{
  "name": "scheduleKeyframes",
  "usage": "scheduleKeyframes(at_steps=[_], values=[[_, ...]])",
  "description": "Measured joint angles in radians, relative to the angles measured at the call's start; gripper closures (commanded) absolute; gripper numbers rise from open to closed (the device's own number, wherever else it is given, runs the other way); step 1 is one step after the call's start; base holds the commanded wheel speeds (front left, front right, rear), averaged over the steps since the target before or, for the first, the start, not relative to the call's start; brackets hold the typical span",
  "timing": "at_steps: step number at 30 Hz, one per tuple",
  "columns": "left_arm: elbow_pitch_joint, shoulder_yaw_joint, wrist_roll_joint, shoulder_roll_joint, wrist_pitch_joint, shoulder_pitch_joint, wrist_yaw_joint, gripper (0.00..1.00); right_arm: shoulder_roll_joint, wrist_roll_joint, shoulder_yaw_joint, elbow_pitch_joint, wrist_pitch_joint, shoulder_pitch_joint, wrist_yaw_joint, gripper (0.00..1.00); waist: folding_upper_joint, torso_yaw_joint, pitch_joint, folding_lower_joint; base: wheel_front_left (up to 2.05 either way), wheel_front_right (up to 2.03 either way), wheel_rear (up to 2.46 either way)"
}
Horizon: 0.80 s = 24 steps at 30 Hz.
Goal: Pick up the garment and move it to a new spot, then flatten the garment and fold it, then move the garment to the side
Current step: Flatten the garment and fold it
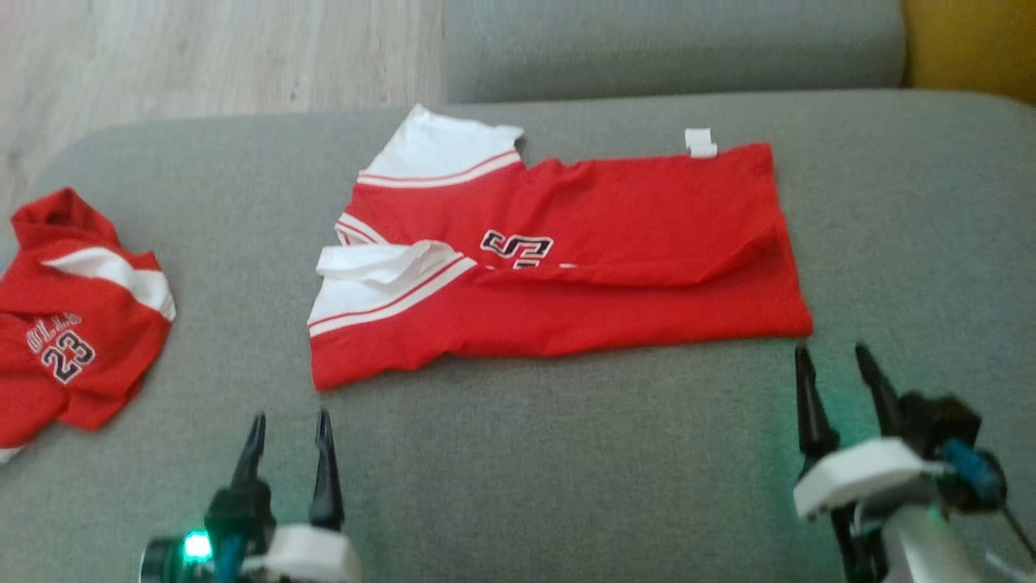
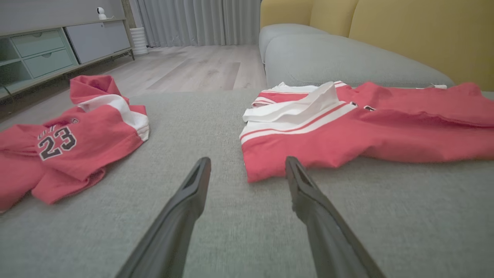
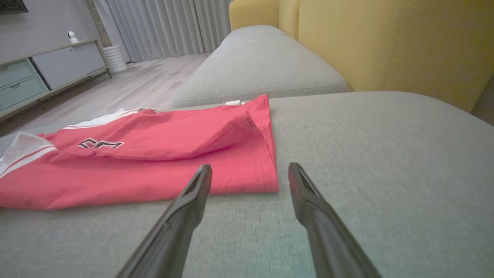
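- So the red shirt (image 1: 566, 267) with the white sleeves was lying folded lengthwise in the middle of the grey sofa cushion (image 1: 566, 470). Collar end pointed to the robot's left, hem to its right, and a little white tag (image 1: 700, 142) poked out at the far hem edge.
- The left gripper (image 1: 291, 417) sat just in front of the shirt's near collar-side corner. Its fingers were spread apart with nothing between them, and it wasn't touching the cloth.
- The right gripper (image 1: 832, 350) was just beside the near hem corner, also spread wide and empty.
- A second shirt (image 1: 73, 324), red with a 23 on it, lay crumpled at the left end of the cushion, well apart from the first one.
- Past the cushion there was a yellow backrest (image 3: 386, 46), a wood floor (image 2: 193, 65) and a cabinet (image 2: 58, 46) with drawers.
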Motion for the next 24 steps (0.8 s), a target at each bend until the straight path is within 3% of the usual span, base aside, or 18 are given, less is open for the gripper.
scheduleKeyframes(at_steps=[13,24], values=[[0.039,-0.014,-0.056,0.004,0.0,0.071,-0.031,0.0,0.017,-0.001,0.014,0.0,0.0,0.056,0.0,0.0,0.0,-0.027,-0.02,0.0001,0.0,0.0,0.0],[0.163,0.032,-0.197,0.002,0.0,-0.154,-0.112,0.0,0.018,0.03,0.053,-0.026,0.0,-0.045,0.0,0.0,0.0,-0.056,0.102,0.0004,0.0,0.0,0.0]])
